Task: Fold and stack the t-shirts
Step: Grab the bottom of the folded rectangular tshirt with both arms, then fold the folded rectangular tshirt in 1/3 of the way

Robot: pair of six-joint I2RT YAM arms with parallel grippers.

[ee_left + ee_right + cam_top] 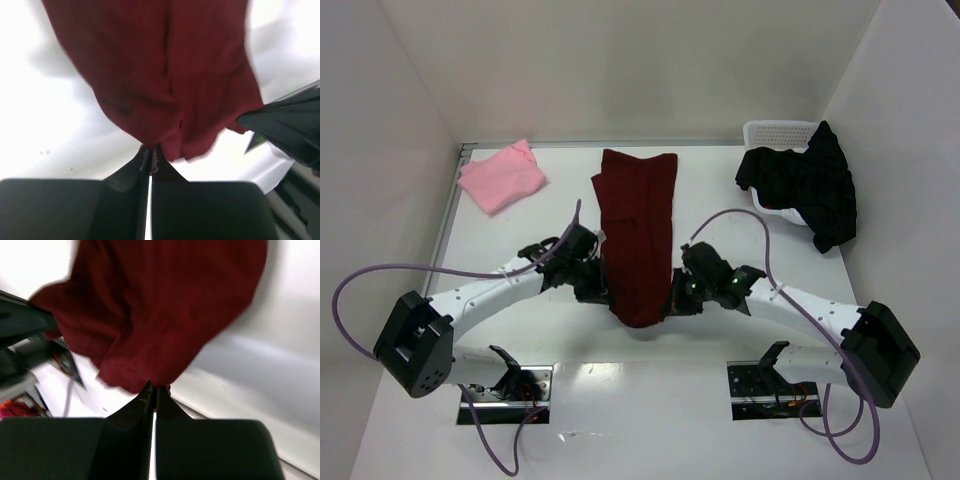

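Note:
The dark maroon t-shirt lies as a long narrow strip down the middle of the table, its near end lifted. My left gripper is shut on its near left corner, and the cloth hangs from the closed fingertips. My right gripper is shut on the near right corner, the cloth pinched at its fingertips. The light pink t-shirt lies folded at the back left. The black t-shirt is draped over the basket at the back right.
A white mesh basket stands at the back right under the black shirt. White walls close in the table on the left, back and right. Purple cables loop off both arms.

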